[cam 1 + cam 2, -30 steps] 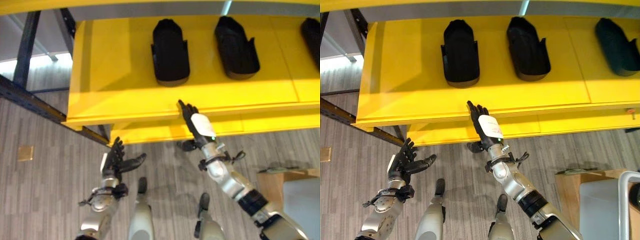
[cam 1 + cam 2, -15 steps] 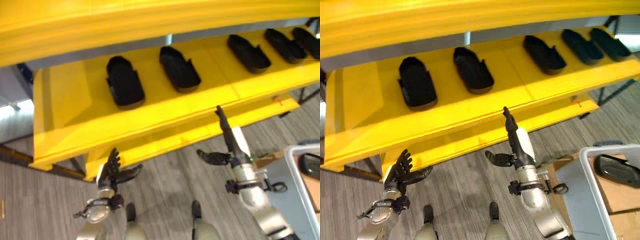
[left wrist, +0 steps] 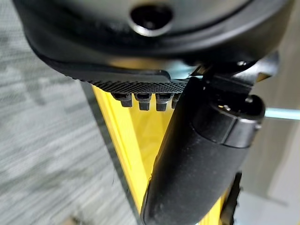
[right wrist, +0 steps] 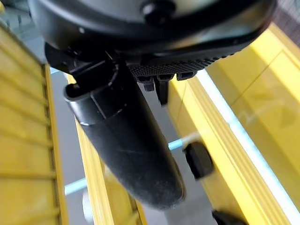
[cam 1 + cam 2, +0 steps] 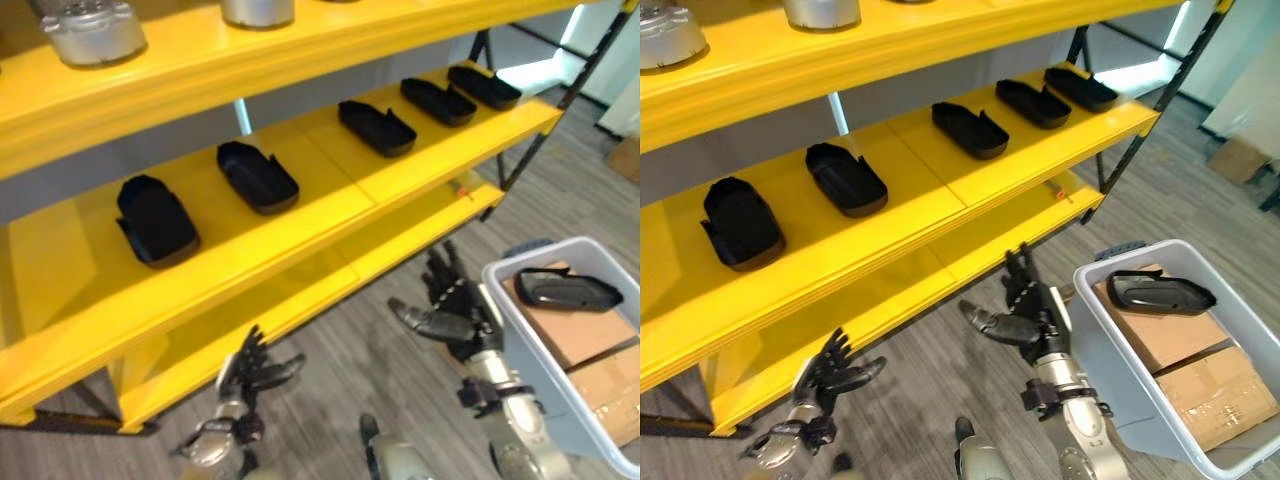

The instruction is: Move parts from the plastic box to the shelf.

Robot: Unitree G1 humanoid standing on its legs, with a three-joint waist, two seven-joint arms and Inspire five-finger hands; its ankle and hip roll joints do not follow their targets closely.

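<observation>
Resting in the plastic box (image 5: 1240,352) at the robot's right, one black part (image 5: 1160,292) lies on top of the cardboard cartons (image 5: 1185,372) packed inside, and no hand is touching it. Five more black parts sit in a row along the middle level of the yellow shelf (image 5: 300,245), from the nearest one (image 5: 155,220) out to the far end (image 5: 484,87). Up on the top level stand two silver metal pieces (image 5: 92,32). The right hand (image 5: 1032,312) hangs in the air between the shelf's lower edge and the box, fingers spread and straight, thumb out to the side, holding nothing. The left hand (image 5: 250,372) hovers low in front of the bottom shelf level, fingers also splayed and empty. Grey wood-look floor (image 5: 340,370) lies beneath both.
</observation>
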